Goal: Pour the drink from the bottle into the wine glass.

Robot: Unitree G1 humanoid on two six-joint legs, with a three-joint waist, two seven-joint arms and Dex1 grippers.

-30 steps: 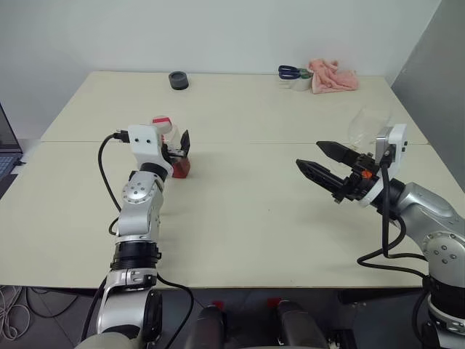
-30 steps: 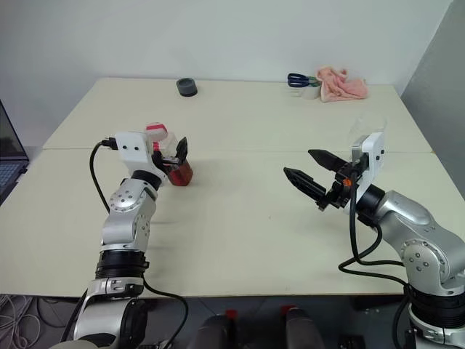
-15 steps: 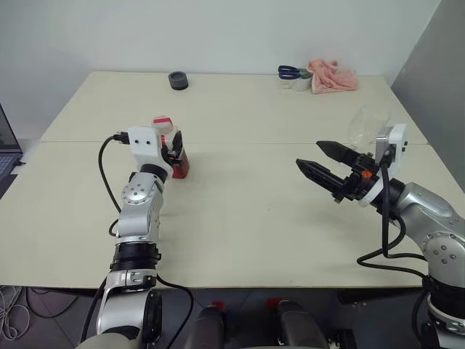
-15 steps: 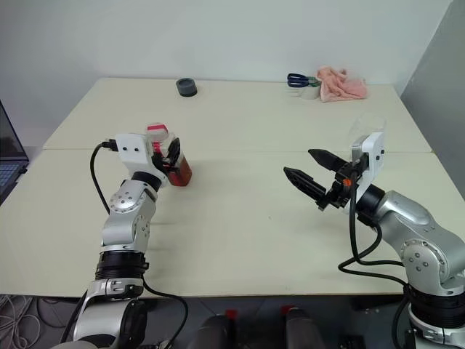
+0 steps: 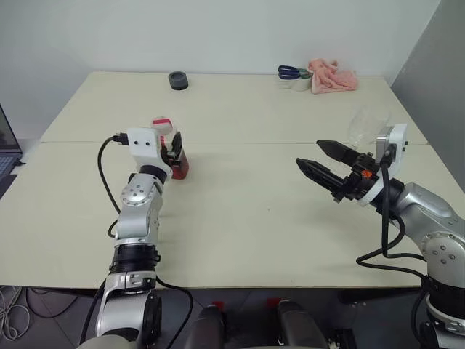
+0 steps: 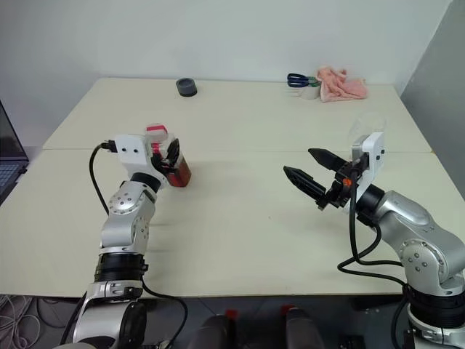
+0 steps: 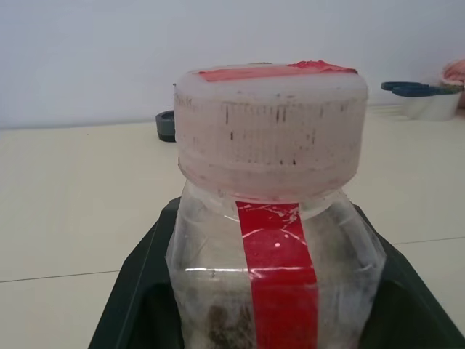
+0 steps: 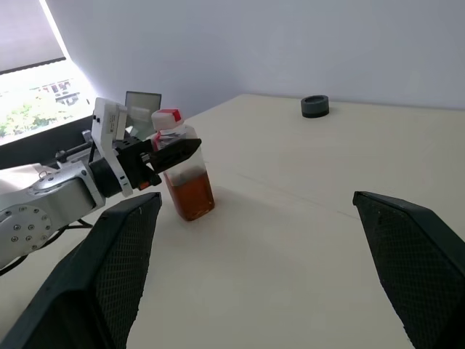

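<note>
Bottle gripped, glass waiting

Bottle (image 5: 174,149) stands upright on the table (image 5: 247,218), left gripper (image 5: 175,151) clenched around it (drink (image 8: 193,197) fills the lower part); right gripper (image 5: 320,164) hovers over the table with jaws spread wide, grasping nothing; wine glass (image 5: 363,125) stands just behind that arm.

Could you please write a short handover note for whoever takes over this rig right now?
Left pincer: shut on the bottle, which stands upright on the table, cap on, the drink filling its lower part.
Right pincer: open, holding nothing, above the table on the right.
Wine glass: upright behind the right arm, nothing poured into it that I can see.
Done: bottle gripped.
Left: take the cap off, bring bottle to glass, pour.
</note>
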